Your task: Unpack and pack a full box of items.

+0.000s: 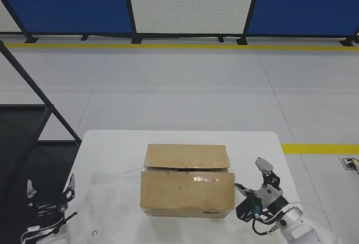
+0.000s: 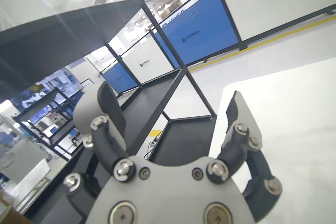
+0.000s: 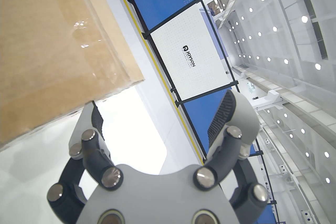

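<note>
Box (image 1: 187, 180) sits shut at centre frame of the top view on the table (image 1: 106, 158), flaps down (contents hidden). The right wrist view adds its taped top just beside one finger (image 3: 96, 116). Right gripper (image 1: 253, 177), lower right, is spread wide and empty. Left gripper (image 1: 50, 190), lower left at the table's edge, gapes empty too, and its wrist view adds a black rack (image 2: 183, 138).
</note>
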